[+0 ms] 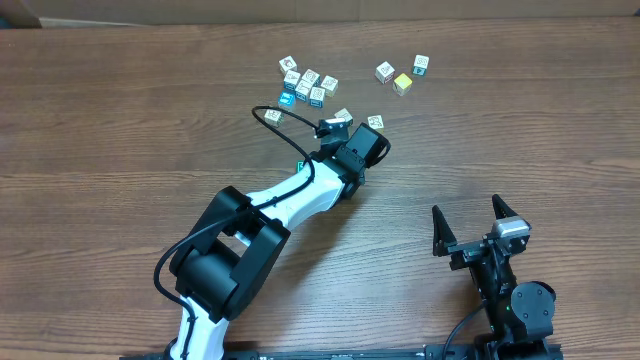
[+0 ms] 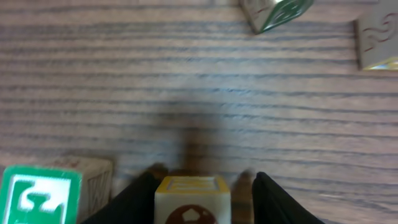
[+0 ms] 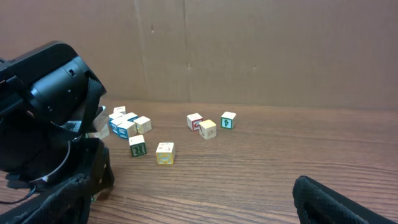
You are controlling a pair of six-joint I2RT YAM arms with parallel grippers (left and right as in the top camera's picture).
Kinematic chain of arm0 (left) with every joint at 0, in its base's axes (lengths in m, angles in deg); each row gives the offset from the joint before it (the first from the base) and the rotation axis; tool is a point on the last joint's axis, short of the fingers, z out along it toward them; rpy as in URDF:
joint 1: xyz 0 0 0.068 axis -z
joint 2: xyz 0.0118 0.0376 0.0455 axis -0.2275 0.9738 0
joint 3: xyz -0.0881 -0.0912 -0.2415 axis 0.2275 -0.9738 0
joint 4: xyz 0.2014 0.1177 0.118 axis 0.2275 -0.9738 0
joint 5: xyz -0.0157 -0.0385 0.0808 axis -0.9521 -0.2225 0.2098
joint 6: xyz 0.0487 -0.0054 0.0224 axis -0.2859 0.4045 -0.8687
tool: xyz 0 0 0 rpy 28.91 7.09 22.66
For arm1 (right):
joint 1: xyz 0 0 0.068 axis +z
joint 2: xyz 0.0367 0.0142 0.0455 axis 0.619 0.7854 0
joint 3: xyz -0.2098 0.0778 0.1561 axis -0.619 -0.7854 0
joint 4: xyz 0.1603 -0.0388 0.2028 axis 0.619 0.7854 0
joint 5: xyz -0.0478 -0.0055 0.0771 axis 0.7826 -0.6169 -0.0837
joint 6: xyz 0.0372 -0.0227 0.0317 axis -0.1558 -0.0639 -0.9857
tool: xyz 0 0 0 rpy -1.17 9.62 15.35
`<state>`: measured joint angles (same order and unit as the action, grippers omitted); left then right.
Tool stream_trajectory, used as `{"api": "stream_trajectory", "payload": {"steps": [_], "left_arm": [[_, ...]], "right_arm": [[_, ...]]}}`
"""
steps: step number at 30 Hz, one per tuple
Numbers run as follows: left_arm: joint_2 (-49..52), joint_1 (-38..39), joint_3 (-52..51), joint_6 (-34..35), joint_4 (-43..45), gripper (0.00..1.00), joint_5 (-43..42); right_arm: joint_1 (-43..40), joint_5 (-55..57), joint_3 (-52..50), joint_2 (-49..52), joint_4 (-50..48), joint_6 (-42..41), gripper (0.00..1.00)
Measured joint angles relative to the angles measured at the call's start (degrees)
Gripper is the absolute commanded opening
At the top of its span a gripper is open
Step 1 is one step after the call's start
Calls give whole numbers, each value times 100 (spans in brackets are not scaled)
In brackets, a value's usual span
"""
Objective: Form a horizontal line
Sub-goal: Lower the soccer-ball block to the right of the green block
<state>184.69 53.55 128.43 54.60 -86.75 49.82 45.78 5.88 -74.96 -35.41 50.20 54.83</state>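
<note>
Horizontal line [image 2: 193, 185]: barely begun, mid-table under the left gripper [image 2: 203, 180]. Its fingers stand parted around a yellow-rimmed cube [image 2: 193, 208] without gripping it. A green cube [image 2: 40, 194] sits just beside, apart. Other cubes [image 1: 305, 85] lie scattered. Right gripper [image 1: 470, 228] is spread wide and empty. Cube faces are cropped or blurred.

Wood-grain table, printed cubes, plastic arm.
The table [image 1: 120, 120] is brown wood grain, matt. The toy cubes [image 1: 305, 85] have smooth printed faces with a light sheen. The left arm [image 1: 290, 195] is smooth plastic, white and black; the wall [image 3: 249, 50] looks like matt cardboard.
</note>
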Motion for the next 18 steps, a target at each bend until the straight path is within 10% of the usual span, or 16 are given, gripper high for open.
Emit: {"api": "stream_trajectory", "payload": {"steps": [18], "left_arm": [[0, 13, 1410, -439, -1224, 32, -470]], "right_arm": [[0, 0, 0, 0, 2, 0, 100]]}}
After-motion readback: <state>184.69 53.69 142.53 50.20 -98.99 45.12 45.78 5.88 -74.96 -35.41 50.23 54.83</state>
